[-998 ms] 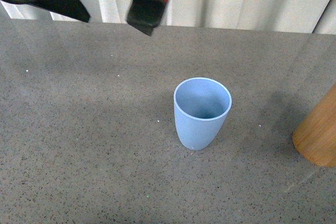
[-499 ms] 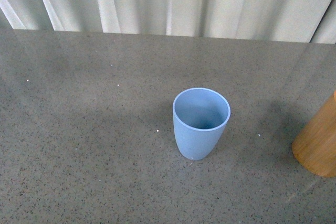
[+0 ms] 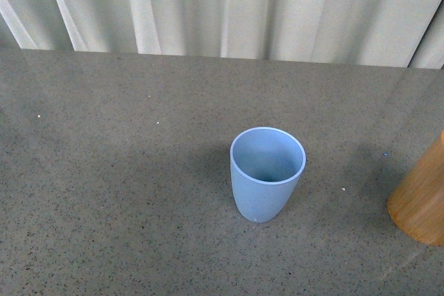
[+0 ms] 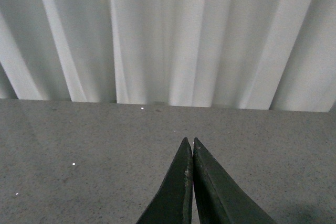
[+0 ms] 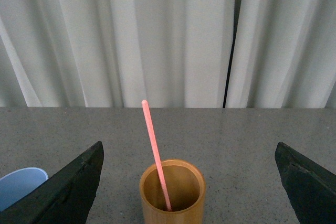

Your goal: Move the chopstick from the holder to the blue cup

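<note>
The blue cup (image 3: pixel 267 173) stands upright and empty near the middle of the grey table in the front view; its rim also shows in the right wrist view (image 5: pixel 20 184). The wooden holder (image 3: pixel 421 201) is at the right edge of the front view. In the right wrist view the holder (image 5: pixel 172 193) stands between the wide-open jaws of my right gripper (image 5: pixel 189 153), with one salmon-pink chopstick (image 5: pixel 155 155) leaning in it. My left gripper (image 4: pixel 189 141) is shut and empty above bare table. Neither arm shows in the front view.
The speckled grey table (image 3: pixel 111 192) ends at a white pleated curtain (image 3: pixel 222 5) along its far edge.
The dark arm parts at the top left of the front view have left the picture. The view has shifted, so the cup and holder sit slightly lower.
</note>
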